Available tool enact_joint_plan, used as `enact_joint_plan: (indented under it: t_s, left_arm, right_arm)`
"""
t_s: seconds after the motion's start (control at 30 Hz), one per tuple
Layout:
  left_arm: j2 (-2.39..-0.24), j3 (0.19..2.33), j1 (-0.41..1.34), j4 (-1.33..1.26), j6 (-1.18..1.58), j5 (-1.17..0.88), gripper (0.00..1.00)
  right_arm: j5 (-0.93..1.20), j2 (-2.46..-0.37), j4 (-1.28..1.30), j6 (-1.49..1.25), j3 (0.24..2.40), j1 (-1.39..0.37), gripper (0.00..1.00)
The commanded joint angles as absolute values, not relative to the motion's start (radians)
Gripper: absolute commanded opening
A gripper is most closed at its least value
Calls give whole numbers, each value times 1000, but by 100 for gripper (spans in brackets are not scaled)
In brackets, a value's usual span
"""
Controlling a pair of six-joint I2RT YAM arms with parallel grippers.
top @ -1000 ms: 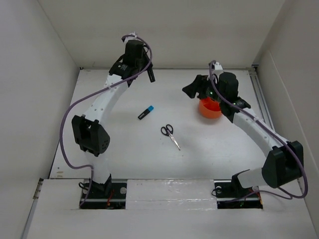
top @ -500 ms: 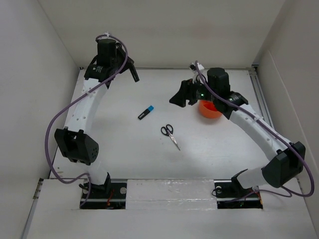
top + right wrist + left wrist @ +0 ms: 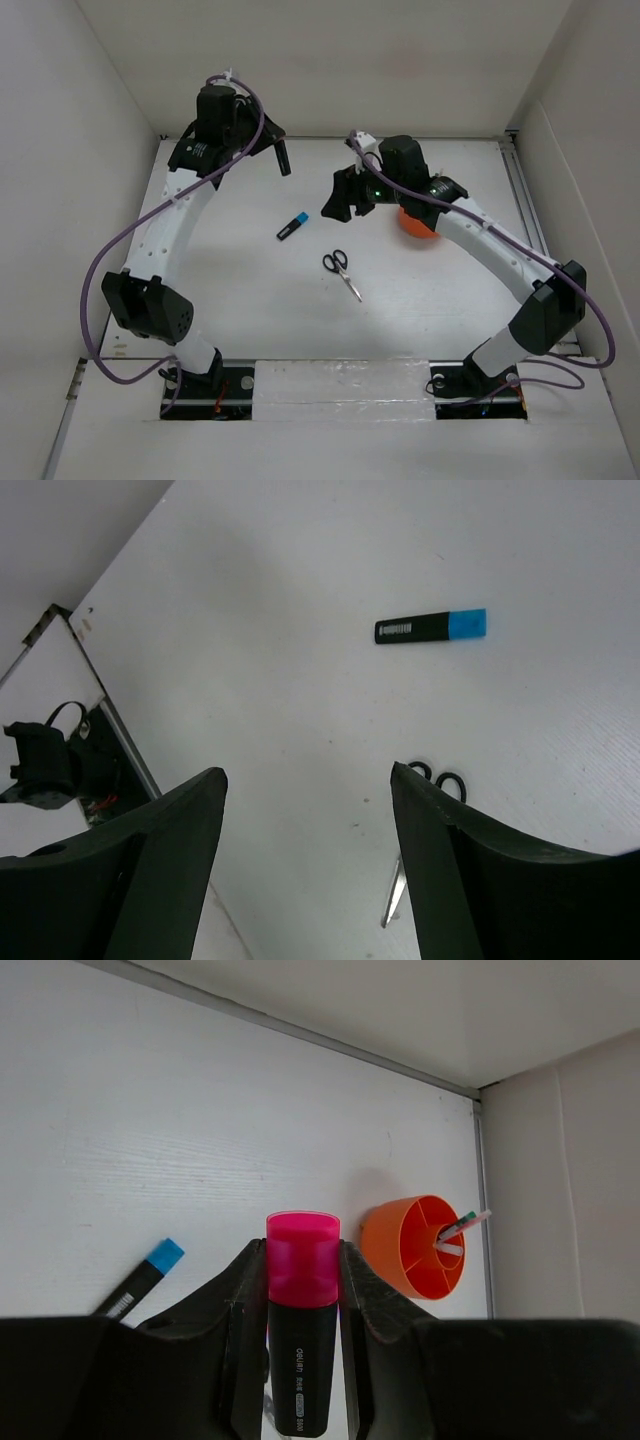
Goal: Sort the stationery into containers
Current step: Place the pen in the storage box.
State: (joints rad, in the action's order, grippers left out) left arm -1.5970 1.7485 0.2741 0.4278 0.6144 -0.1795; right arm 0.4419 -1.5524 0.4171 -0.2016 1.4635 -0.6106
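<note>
My left gripper (image 3: 301, 1252) is shut on the pink-and-black highlighter (image 3: 300, 1350), pink cap forward, held high over the table's far left (image 3: 282, 160). The orange tub (image 3: 405, 1250) lies ahead and to the right of it, with thin pens (image 3: 462, 1228) leaning in one section. My right arm partly covers the tub (image 3: 417, 225) from above. My right gripper (image 3: 308, 772) is open and empty, hanging (image 3: 345, 200) just left of the tub. Below it lie the blue-capped marker (image 3: 432, 627) (image 3: 293, 227) and the black-handled scissors (image 3: 391, 893) (image 3: 342, 272).
White walls close in the table at the back and on both sides. A metal rail (image 3: 523, 205) runs along the right edge. Both arm bases (image 3: 205, 385) sit at the near edge.
My right gripper has swung left, from over the orange tub out toward the table's middle. My left arm has shifted a little left, still gripping the highlighter.
</note>
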Motion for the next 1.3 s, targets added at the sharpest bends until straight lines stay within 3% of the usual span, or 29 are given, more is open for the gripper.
enact_joint_plan:
  t_s: [0.0, 0.13, 0.47, 0.6, 0.87, 1.27]
  left_arm:
    - [-1517, 1743, 275, 379, 580, -238, 0]
    - [-1470, 1707, 275, 379, 558, -238, 0]
    - [-1425, 1661, 275, 449, 522, -261, 0]
    - [-1393, 1640, 275, 449, 522, -284, 0]
    - [-1350, 1600, 275, 469, 502, -273, 0]
    - [-1293, 1536, 275, 459, 502, -262, 0]
  right_arm:
    - [344, -1535, 373, -204, 1543, -667, 73]
    - [171, -1555, 408, -288, 1617, -716, 74]
    - [245, -1553, 281, -357, 1617, -796, 74]
    - [117, -1517, 139, -457, 1519, -815, 73]
    - [32, -1632, 91, -520, 1614, -825, 72]
    - [121, -1698, 14, -574, 1664, -825, 71]
